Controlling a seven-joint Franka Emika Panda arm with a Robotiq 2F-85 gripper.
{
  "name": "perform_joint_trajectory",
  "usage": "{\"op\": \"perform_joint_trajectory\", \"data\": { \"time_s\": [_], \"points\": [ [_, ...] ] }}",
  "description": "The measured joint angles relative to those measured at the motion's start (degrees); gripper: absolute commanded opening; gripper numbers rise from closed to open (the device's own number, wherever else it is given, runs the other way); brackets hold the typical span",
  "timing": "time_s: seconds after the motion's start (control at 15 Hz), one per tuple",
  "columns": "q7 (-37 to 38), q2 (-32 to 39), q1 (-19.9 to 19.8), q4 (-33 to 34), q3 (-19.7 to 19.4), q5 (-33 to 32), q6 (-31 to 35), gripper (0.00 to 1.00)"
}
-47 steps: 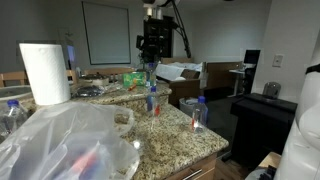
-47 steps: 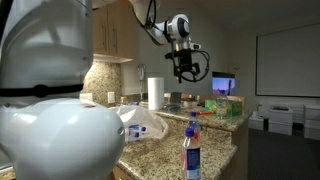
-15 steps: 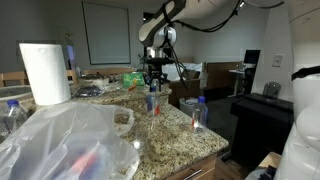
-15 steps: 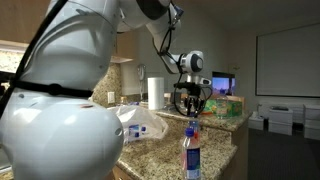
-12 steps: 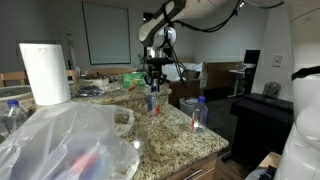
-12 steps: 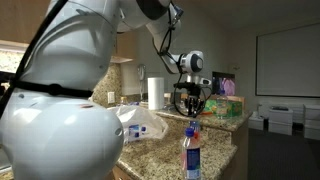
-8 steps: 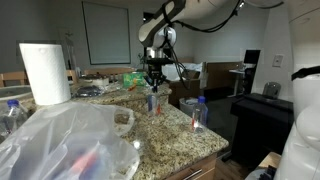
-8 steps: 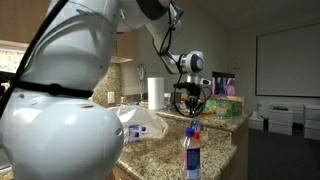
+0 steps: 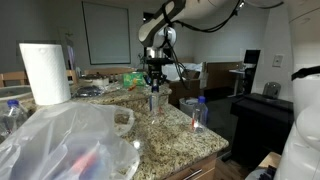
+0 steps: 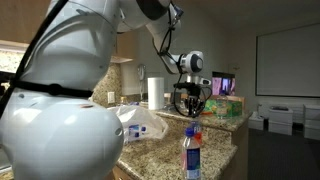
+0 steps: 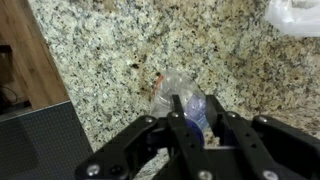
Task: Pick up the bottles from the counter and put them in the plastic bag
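Note:
My gripper (image 11: 195, 110) points straight down over the counter (image 11: 90, 60) and is shut on the blue cap of an upright clear bottle (image 11: 172, 90) with a reddish label. In both exterior views the gripper (image 9: 153, 89) (image 10: 189, 106) hangs just above the counter, and the held bottle (image 9: 153, 103) stands on the granite under it. A second blue-capped bottle (image 9: 198, 113) stands nearer the counter's corner, and it looms in the foreground of an exterior view (image 10: 191, 155). The crinkled plastic bag (image 9: 60, 140) (image 10: 140, 122) lies beside the arm's base.
A tall white paper towel roll (image 9: 45, 72) (image 10: 156, 93) stands behind the bag. Another bottle (image 9: 12, 115) stands at the far left edge. Green packets (image 9: 133, 77) and boxes (image 10: 225, 107) lie behind the gripper. The counter's rounded edge (image 9: 205, 160) is close by.
The fingers have closed onto the bottle's cap. The arm has moved down and the bottle has stayed in place.

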Motion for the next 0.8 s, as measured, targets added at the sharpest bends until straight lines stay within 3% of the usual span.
{"op": "perform_joint_trajectory", "data": {
  "time_s": [0.33,0.47,0.6,0.67,0.73,0.8],
  "points": [
    [0.0,0.0,0.0,0.4,-0.1,0.0,0.2,0.95],
    [0.0,0.3,0.0,0.6,-0.1,0.0,0.5,1.0],
    [0.3,1.0,0.0,1.2,-0.2,0.0,0.6,0.98],
    [0.6,1.4,0.0,1.7,-0.2,0.0,0.6,0.75],
    [1.0,1.9,0.0,2.3,-0.2,0.0,0.6,0.74],
    [1.2,2.4,0.0,2.9,-0.3,0.0,0.6,0.67]
  ]
}}
